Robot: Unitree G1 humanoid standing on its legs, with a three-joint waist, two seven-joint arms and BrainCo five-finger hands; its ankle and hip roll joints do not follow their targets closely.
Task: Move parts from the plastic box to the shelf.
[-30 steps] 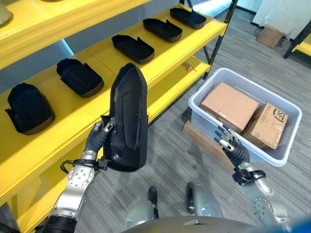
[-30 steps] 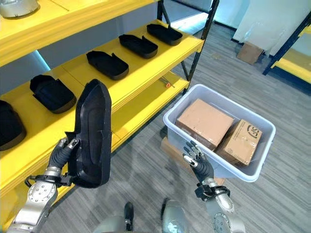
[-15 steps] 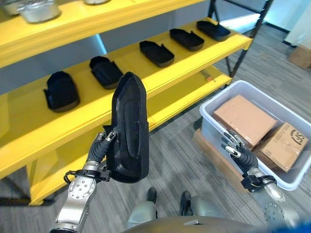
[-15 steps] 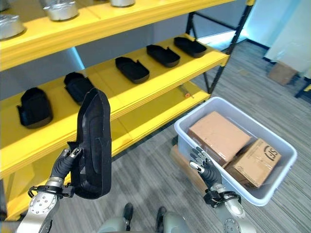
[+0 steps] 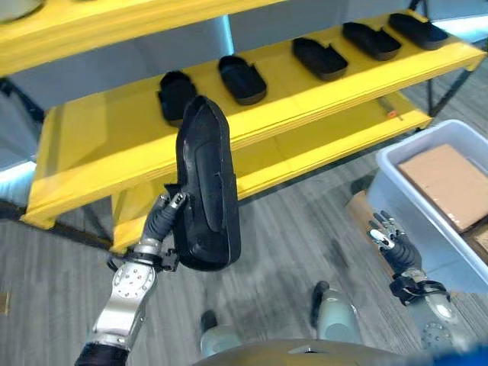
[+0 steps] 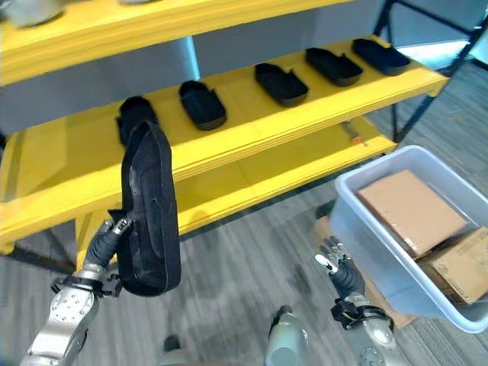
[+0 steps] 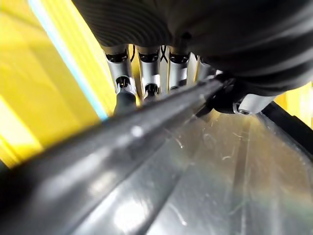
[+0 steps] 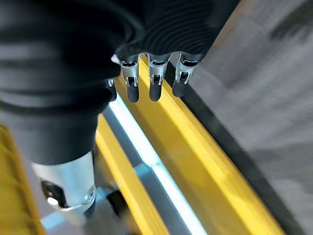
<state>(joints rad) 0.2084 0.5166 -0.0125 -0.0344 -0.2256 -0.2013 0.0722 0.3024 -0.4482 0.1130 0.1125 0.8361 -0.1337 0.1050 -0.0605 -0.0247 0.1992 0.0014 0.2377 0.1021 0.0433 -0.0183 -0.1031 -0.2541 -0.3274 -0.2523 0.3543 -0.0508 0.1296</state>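
**Left hand holds a black part upright before the shelf**

The left hand (image 5: 162, 219) has its fingers (image 7: 125, 90) curled round the edge of a long black part (image 5: 206, 194), held upright in front of the yellow shelf (image 5: 99, 145). Bare yellow board lies left of the row of black parts (image 5: 242, 78) already on the shelf. The right hand (image 5: 396, 245) hangs with relaxed, straight fingers, holding nothing, just beside the near wall of the plastic box (image 5: 396, 200) at right, which holds cardboard boxes (image 5: 450, 183).
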